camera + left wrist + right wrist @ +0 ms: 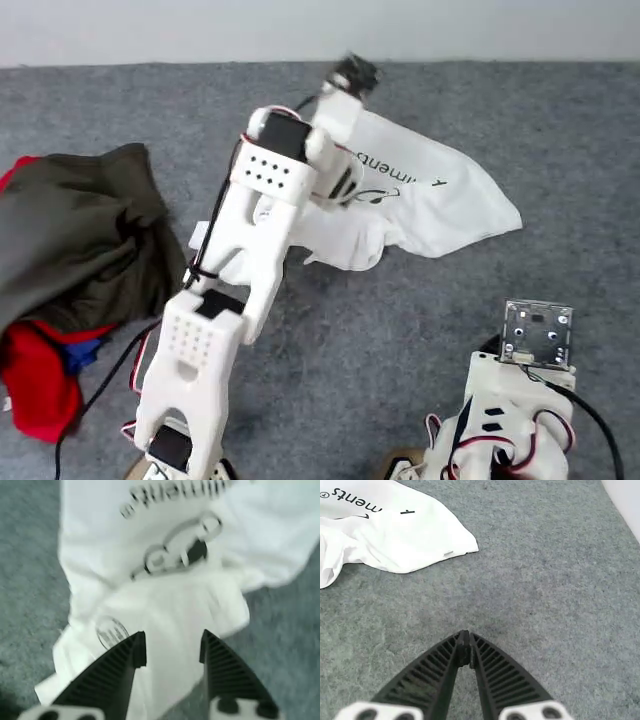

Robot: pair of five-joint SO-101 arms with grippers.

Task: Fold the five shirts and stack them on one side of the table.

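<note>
Right now my left claw (172, 641) hangs with jaws apart over the crumpled white shirt (440, 205), far middle of the grey bench (400, 330). My right claw (465, 642) is pressed together above bare bench, near right. A dark olive shirt (80, 230) lies heaped on a red shirt (35, 390) at the left.

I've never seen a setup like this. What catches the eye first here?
A crumpled white shirt lies at the far middle of the grey table, with the left hand open over it. A heap of dark and red shirts sits at the table's left edge, and the right hand hangs shut over bare table on the near right.
</note>
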